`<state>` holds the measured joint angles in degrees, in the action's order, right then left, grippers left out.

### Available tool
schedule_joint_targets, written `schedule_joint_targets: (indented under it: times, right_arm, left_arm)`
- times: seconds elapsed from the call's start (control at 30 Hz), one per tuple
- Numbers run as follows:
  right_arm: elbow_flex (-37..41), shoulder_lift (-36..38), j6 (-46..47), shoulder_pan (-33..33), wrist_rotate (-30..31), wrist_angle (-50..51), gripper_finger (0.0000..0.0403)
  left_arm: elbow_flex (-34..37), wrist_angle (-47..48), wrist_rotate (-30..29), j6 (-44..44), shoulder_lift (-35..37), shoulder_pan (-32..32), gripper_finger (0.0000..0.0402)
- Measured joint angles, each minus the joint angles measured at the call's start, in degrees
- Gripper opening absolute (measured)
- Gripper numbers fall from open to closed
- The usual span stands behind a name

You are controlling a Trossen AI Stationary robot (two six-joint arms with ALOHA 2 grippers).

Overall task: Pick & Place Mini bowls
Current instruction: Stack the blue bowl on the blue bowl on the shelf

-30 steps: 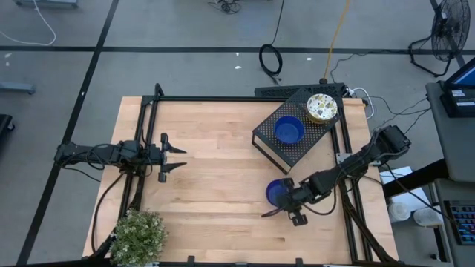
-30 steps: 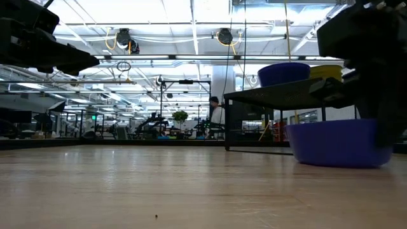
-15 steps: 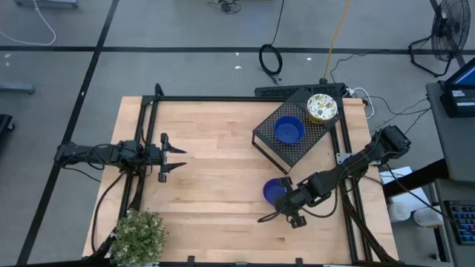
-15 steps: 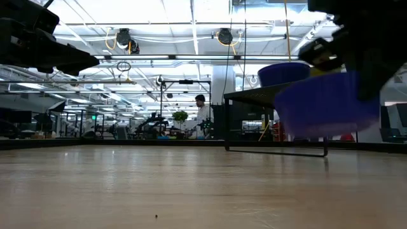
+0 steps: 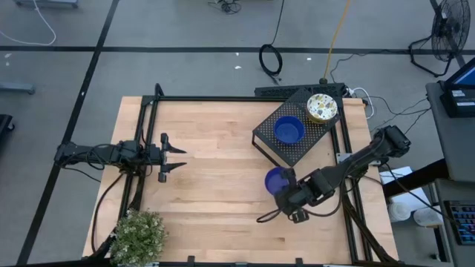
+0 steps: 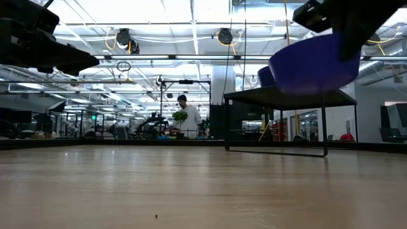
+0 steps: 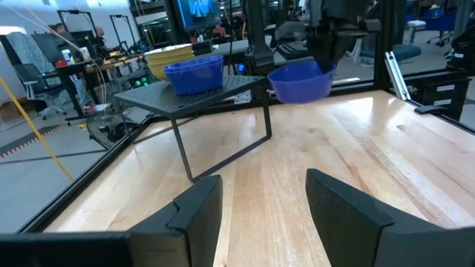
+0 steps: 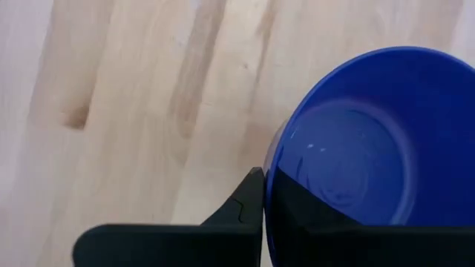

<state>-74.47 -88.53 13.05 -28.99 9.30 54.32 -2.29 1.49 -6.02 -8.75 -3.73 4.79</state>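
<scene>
1. Low view: blue bowl [image 6: 313, 63] now clear of the bench [image 6: 191, 184], raised to about the level of the black perforated stand's [image 6: 289, 97] top; a second ago resting on the wood below and in front of that stand.
2. High view: right claw [image 5: 285, 191] clamped on the rim of the carried blue bowl [image 5: 277, 179], just in front of the stand [image 5: 293, 137], nearer to it than a second ago.
3. Right wrist view: fingers [image 8: 245, 204] pinched tight over the bowl's wall, one inside and one outside; bare wood beneath.
4. On the stand: second blue bowl [image 5: 289, 130] at centre, speckled cream bowl [image 5: 322, 107] at the far corner.
5. Left claw [image 5: 175, 156] parked well away from the stand, spread wide, empty.
6. Judged meaning: pick achieved; placing into the blue bowl on the stand likely next.
</scene>
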Motion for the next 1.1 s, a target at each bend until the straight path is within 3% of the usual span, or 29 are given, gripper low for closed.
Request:
schedule_joint_targets:
  times: [0.57, 0.77, 1.1]
  right_arm:
    - [-10.4, 0.5, 2.5, 2.2, 10.0, 16.0, 0.0001]
    - [-11.1, 4.7, 9.6, 7.0, 10.5, 15.9, 0.0]
    - [-11.1, 14.9, 8.6, 17.9, 18.4, 15.7, 0.0]
  left_arm:
    - [0.0, 0.0, 0.0, 0.0, 0.0, 0.0, 0.0198]
    - [0.0, 0.0, 0.0, 0.0, 0.0, 0.0, 0.0198]
    - [0.0, 0.0, 0.0, 0.0, 0.0, 0.0, 0.0198]
